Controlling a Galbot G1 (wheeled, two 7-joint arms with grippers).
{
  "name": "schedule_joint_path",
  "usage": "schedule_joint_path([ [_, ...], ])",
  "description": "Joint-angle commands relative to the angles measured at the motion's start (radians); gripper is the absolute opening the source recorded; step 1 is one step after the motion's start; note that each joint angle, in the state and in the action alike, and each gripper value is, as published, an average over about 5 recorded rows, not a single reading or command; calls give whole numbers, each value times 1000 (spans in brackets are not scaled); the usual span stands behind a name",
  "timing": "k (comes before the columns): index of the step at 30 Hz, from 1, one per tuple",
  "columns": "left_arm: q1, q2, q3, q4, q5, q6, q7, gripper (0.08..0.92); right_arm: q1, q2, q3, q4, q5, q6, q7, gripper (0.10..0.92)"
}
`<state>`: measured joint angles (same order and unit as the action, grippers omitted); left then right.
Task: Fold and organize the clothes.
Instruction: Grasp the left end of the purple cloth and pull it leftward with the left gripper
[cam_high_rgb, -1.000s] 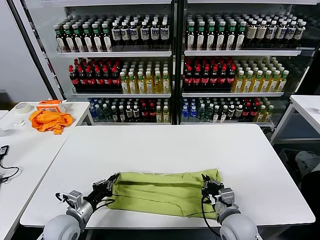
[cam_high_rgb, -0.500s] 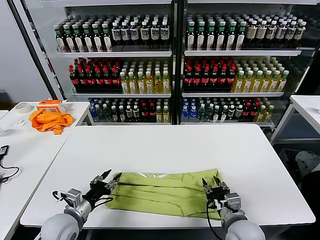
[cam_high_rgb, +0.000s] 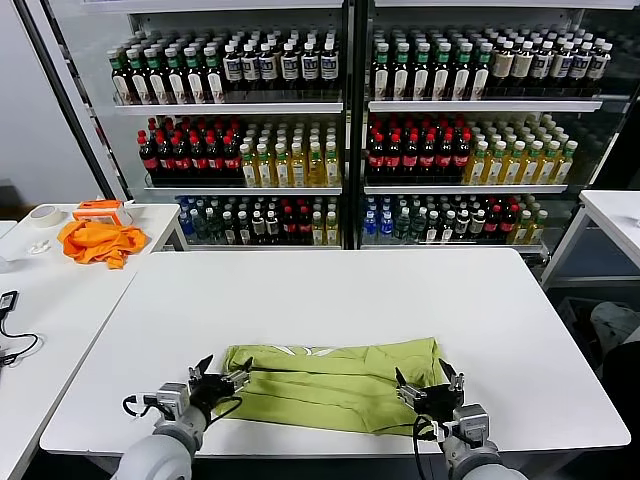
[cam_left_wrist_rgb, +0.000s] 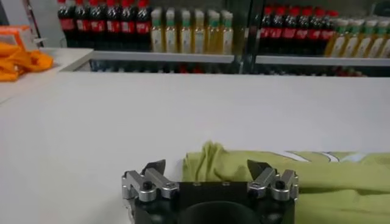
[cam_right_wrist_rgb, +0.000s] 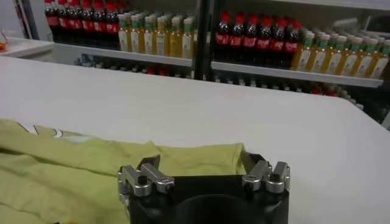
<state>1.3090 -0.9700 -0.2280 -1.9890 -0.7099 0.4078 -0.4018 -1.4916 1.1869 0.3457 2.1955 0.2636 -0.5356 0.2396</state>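
Lime-green T-shirt (cam_high_rgb: 335, 383), folded to a long band, on white table (cam_high_rgb: 330, 290).

Item: soft cotton shirt, creased and rumpled, lying flat along the table's near edge; part of a white print shows at its far edge, towards the left end. Left gripper (cam_high_rgb: 221, 376) sits at the shirt's left end, jaws spread, holding nothing. Right gripper (cam_high_rgb: 429, 385) sits at the right end, jaws likewise spread and empty. Table: smooth, matte, rectangular. Side table (cam_high_rgb: 60, 290) to the left carries a crumpled orange cloth (cam_high_rgb: 98, 241) and a tape roll (cam_high_rgb: 44, 214). Behind: glass-fronted shelving (cam_high_rgb: 345, 120) packed with rows of bottled drinks.
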Motion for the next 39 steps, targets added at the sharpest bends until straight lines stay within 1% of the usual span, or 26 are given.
schedule_joint_path([
  [1,-34,-27,73,4,-30,40,-157,822,-26,4,5,22,-21,3,1,823],
  [5,-55,-35,76,28,-32,41,-174,823,-27,10,3,11,-28,9,2,823],
  [9,-42,-29,82,23,-32,55,-187,823,-35,14,1,-2,-35,18,1,823],
  [15,-37,-28,89,28,-33,54,-166,820,-25,15,0,-18,-39,22,1,823],
  [17,-37,-31,93,30,-32,53,-160,800,-23,16,-2,-22,-42,23,1,823],
  [21,-34,-38,98,35,-26,52,-156,704,-23,15,-2,-27,-42,24,1,823],
  [35,-34,-64,105,50,18,53,-139,297,-23,15,0,-29,-44,27,1,823],
  [39,-29,-65,94,44,82,64,-124,185,-21,15,-1,-29,-45,27,1,823],
])
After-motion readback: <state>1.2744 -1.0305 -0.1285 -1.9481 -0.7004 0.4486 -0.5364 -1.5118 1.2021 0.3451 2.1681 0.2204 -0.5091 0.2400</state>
